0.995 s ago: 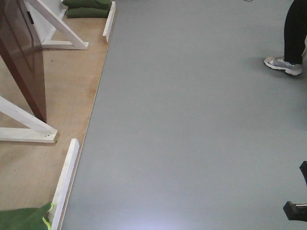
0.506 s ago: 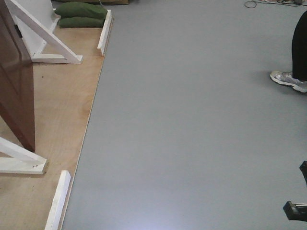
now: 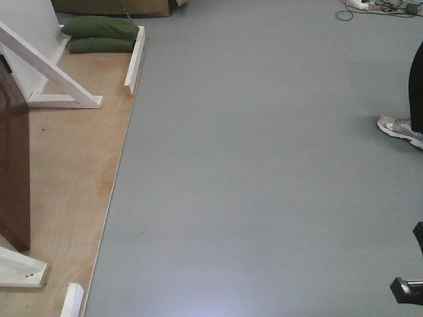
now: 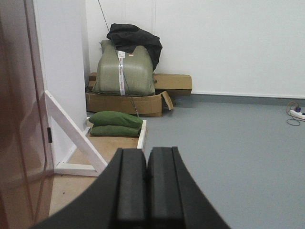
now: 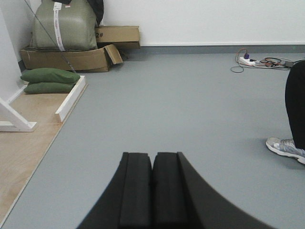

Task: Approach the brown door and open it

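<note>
The brown door [image 3: 13, 165] is a glossy reddish-brown slab at the far left edge of the front view, standing on a plywood platform [image 3: 73, 165]. Only its lower part shows there. In the left wrist view the brown door [image 4: 19, 119] fills the left edge, close by, and no handle shows. My left gripper [image 4: 147, 150] is shut and empty, pointing past the door's edge toward the far wall. My right gripper [image 5: 152, 155] is also shut and empty, over the grey floor.
White wooden braces [image 3: 49, 69] prop the door frame. Green sandbags [image 3: 99, 33] lie at the platform's far end, with cardboard boxes [image 4: 128, 100] behind them. A low white strip [image 3: 135, 59] edges the platform. A person's shoe [image 3: 400, 129] is at the right. Cables [image 5: 257, 61] lie by the wall.
In the front view the door, braces and platform have slid down and to the left. The sandbags have come further into view and the shoe has shifted down. Both grippers look unchanged.
</note>
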Tool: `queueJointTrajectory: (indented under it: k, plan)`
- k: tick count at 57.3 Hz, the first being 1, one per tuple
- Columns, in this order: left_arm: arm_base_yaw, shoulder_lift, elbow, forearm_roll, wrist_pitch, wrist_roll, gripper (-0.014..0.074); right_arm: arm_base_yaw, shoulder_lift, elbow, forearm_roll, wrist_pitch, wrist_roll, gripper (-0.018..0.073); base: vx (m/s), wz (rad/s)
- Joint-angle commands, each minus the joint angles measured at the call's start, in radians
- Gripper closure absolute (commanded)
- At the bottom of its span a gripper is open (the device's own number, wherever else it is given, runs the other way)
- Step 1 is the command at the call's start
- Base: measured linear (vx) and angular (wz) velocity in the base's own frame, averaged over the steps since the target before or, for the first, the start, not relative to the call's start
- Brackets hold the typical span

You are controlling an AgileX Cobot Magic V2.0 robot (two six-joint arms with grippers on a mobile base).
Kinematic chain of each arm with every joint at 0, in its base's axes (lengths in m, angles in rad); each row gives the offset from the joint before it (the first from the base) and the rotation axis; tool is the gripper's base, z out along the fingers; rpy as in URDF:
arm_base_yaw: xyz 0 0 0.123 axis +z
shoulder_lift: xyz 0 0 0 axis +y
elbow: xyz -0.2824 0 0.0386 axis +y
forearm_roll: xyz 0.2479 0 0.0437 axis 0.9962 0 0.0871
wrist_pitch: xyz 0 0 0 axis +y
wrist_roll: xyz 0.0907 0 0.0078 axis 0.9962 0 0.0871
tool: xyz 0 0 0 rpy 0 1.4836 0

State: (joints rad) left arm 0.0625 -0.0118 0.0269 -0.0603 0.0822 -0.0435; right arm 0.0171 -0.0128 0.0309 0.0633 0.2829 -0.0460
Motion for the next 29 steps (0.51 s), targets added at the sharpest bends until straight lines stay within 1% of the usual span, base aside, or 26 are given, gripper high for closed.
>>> queueJointTrajectory:
  k: [1, 29]
  plan:
    - [0.001, -0.015, -0.025, -0.003, -0.082, -0.004, 0.06, -0.001, -0.012, 0.005, -0.001, -0.081, -0.006, 0.0559, 0.32, -0.04]
    - [0.001, -0.015, -0.025, -0.003, -0.082, -0.004, 0.06, -0.001, -0.012, 0.005, -0.001, -0.081, -0.006, 0.0559, 0.29, -0.01]
